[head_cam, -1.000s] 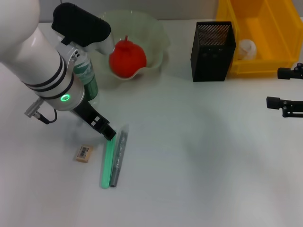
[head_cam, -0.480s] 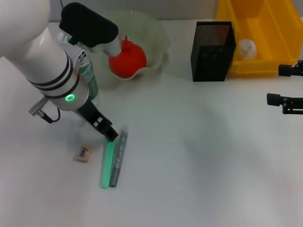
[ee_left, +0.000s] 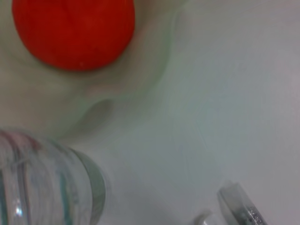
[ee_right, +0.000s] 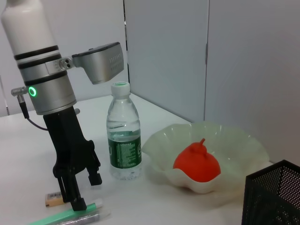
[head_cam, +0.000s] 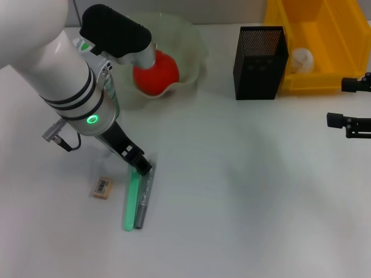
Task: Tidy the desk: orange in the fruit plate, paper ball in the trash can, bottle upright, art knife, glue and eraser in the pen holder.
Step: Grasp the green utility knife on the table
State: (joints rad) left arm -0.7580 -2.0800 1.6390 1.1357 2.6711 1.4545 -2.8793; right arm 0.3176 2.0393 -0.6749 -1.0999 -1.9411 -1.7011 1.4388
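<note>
Over pens, left end effector (head_cam: 141, 167) shifted.

lab: white desk (head_cam: 243, 191), grey partitions (ee_right: 243, 61)

On the desk (head_cam: 243, 191), the bottle (ee_right: 123, 136) stands far left beside the fruit plate (head_cam: 191, 49) holding the orange (head_cam: 157, 74). Right: pen holder (head_cam: 260, 55), then trash can (head_cam: 324, 43) containing the paper ball (head_cam: 302, 59). Eraser (head_cam: 102, 187) lies near left.
</note>
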